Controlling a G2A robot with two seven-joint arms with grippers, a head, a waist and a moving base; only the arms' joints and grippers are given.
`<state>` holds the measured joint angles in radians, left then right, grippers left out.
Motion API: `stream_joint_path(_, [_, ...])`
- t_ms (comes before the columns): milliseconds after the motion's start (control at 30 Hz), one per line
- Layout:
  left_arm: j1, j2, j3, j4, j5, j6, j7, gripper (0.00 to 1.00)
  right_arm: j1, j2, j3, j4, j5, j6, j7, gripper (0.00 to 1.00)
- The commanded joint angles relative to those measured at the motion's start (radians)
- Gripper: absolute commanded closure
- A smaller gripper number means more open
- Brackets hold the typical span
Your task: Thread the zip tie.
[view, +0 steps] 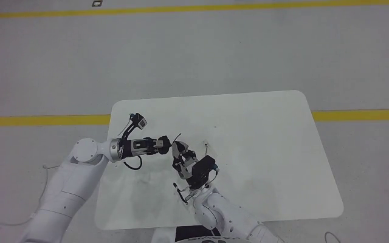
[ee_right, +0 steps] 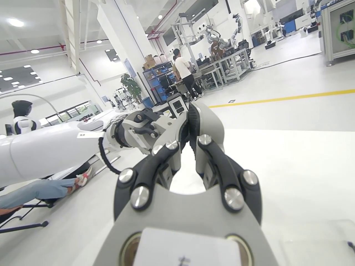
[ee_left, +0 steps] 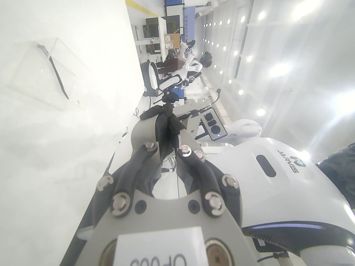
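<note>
Both grippers meet over the table's left middle. My left gripper comes in from the left with its fingers pressed together. My right gripper comes up from the near edge, also shut, tip to tip with the left one. A thin black zip tie sticks up and away from the spot where the two tips meet; the pads hide the held part of it. Another black zip tie lies in a clear tray on the table just right of the grippers.
The white table has bare room to the right and at the back. The clear tray sits close to the right gripper. A small dark mark lies behind it. The floor beyond has yellow lines.
</note>
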<state>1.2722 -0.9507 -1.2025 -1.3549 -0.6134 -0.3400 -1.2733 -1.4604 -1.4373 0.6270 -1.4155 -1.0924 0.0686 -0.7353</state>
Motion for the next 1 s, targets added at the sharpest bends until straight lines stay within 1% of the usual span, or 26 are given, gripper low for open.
stream_joint_path(0, [0.0, 0.0, 0.0, 0.0, 0.0, 0.0, 0.0, 1.0, -0.001, 0.0, 0.001, 0.001, -0.003, 0.005, -0.001, 1.0])
stream_joint_path(300, [0.0, 0.0, 0.0, 0.0, 0.0, 0.0, 0.0, 1.0, -0.006, 0.0, 0.008, 0.004, -0.002, 0.008, -0.003, 1.0])
stream_joint_path(533, [0.0, 0.0, 0.0, 0.0, 0.0, 0.0, 0.0, 1.0, -0.003, 0.001, 0.002, 0.005, -0.01, -0.007, 0.003, 1.0])
stream_joint_path(967, [0.0, 0.0, 0.0, 0.0, 0.0, 0.0, 0.0, 1.0, -0.003, 0.001, 0.001, 0.011, -0.014, 0.005, 0.011, 1.0])
